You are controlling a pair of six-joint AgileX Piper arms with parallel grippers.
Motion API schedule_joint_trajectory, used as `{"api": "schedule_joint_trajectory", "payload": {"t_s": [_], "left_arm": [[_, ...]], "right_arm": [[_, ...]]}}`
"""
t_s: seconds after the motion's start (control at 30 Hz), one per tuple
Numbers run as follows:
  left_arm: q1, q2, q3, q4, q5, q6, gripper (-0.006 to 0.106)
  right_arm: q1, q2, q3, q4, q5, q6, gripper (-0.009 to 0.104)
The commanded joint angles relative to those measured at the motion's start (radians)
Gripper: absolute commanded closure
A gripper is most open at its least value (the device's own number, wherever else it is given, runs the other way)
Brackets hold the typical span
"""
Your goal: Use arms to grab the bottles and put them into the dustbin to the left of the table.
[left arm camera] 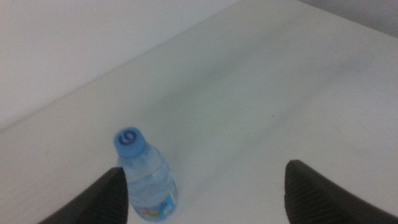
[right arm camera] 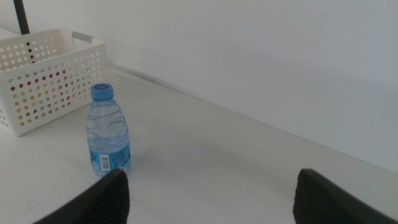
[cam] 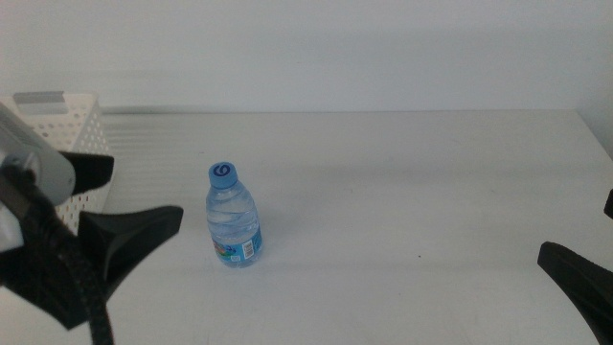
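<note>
The left gripper (cam: 120, 206) hangs with jaws spread away from the upright bottle (cam: 233, 228); the right gripper (right arm camera: 211, 193) waits, also wide, far off.

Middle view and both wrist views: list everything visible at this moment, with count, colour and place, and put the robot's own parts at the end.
water bottle: one, clear with blue cap and blue label, upright on the table, left of centre.
dustbin: one, white perforated basket, at the table's far left edge; coloured shapes show through its holes in the right wrist view.
table: one, plain white, spanning the scene.
left hand: one, dark jaws open, high at the left, still away from the bottle and not touching it.
right hand: one, dark jaws open, waiting at the lower right, far from the bottle.
</note>
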Motion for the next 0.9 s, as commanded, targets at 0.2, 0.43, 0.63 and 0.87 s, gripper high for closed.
{"api": "schedule_joint_trajectory", "payload": {"t_s": [0.2, 0.43, 0.63, 0.87], "left_arm": [[-0.004, -0.004, -0.027, 0.019, -0.197, -0.014, 0.023], [-0.004, -0.002, -0.026, -0.01, -0.242, -0.018, 0.022], [-0.004, 0.05, -0.022, -0.055, -0.261, -0.027, 0.022], [-0.004, 0.106, -0.023, -0.01, -0.403, -0.041, 0.022]], "right_arm": [[-0.009, 0.003, -0.027, 0.0, -0.074, -0.016, 0.018], [-0.009, 0.003, -0.027, 0.0, -0.074, -0.016, 0.018], [-0.009, 0.003, -0.027, 0.0, -0.074, -0.016, 0.018], [-0.009, 0.003, -0.027, 0.0, -0.074, -0.016, 0.018]]}}
